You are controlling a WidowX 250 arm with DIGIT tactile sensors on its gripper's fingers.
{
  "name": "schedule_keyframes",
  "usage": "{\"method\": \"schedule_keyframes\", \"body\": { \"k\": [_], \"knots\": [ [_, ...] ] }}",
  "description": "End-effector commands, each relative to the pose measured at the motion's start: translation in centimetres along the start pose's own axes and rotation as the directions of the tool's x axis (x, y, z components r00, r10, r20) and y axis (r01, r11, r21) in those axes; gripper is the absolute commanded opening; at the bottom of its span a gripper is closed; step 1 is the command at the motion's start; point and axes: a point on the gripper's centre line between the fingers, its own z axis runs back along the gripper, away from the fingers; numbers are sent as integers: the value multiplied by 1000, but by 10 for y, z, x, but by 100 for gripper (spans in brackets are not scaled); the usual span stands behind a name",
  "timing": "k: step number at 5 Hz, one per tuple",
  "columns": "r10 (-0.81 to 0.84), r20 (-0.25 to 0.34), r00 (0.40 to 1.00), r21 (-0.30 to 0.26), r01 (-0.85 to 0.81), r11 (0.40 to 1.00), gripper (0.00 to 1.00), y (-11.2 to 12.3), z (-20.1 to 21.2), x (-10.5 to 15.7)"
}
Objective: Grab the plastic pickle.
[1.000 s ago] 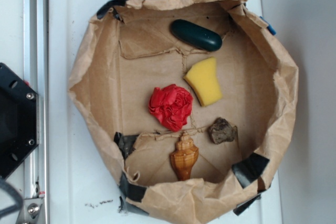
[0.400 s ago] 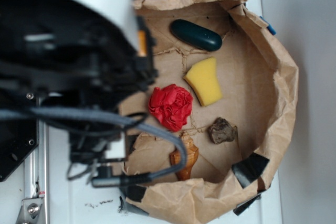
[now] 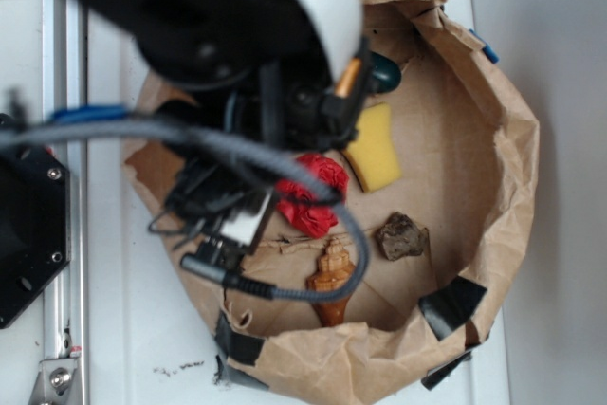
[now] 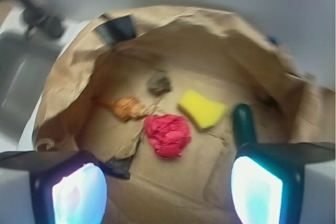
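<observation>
The plastic pickle point(image 4: 243, 124) is a glossy dark green oval lying on the floor of the brown paper bag point(image 4: 68, 77), just beyond my right finger point(image 4: 257, 190). In the exterior view only its right end point(image 3: 384, 71) shows past the arm point(image 3: 237, 45). My gripper point(image 4: 168, 192) is open, its two pads far apart with nothing between them, hovering above the bag's near side. It is not touching the pickle.
Also inside the bag are a yellow sponge point(image 4: 202, 109) next to the pickle, a red crumpled ball point(image 4: 168, 135), a brown spiral shell point(image 4: 126, 107) and a brown rock point(image 4: 158, 83). The bag's crumpled walls point(image 3: 512, 168) stand up all around.
The arm has swung in from the left and moved right and up over the bag, now covering most of the pickle. The objects have not moved.
</observation>
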Motion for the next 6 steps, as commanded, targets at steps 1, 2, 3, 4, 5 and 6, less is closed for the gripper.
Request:
{"method": "schedule_keyframes", "body": {
  "k": [1,2,3,4,5,6],
  "knots": [
    [4,48,999,43,-6,999,100,5,16,9],
    [4,48,999,43,-6,999,100,5,16,9],
    [-44,1,999,104,43,994,100,32,-33,1],
    [-45,-5,999,108,45,993,100,48,-61,-6],
    [-60,-30,998,98,62,993,100,56,-84,-9],
    [-45,-62,997,94,51,994,100,69,-104,-11]
  ]
}}
